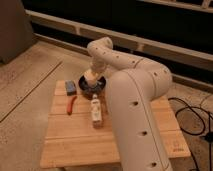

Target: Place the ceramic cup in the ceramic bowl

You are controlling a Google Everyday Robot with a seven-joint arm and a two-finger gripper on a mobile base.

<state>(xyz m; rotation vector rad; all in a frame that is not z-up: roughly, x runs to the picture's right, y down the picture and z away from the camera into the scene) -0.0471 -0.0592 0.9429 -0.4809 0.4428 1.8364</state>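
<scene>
One arm is all I have, and its white jointed length reaches from the lower right across the slatted wooden table (pixel 75 145) to the far left part of the tabletop. My gripper (pixel 93 76) hangs right over the dark, almost black, round shallow ceramic bowl (pixel 86 87), which sits near the table's far edge. The small cream-white round ceramic cup (pixel 91 76) is at my gripper, low inside the bowl's rim; whether its base already touches the bowl's glossy inside I cannot tell. My gripper is opening, letting go of the cup.

Just to the left of the bowl lies a small grey-blue rectangular block (pixel 71 89), flat on the wood and close to the bowl's wall. Nearer the front, a slim orange-red stick-shaped object (pixel 71 105) lies on the boards, angled slightly, apart from the block. To its right, a slim white bottle with a label (pixel 96 112) stands upright in front of the bowl. My arm's thick lower segment covers the right part of the table. Speckled stone floor (pixel 30 80) surrounds the table, and black cables (pixel 192 117) trail over the floor on the right.
</scene>
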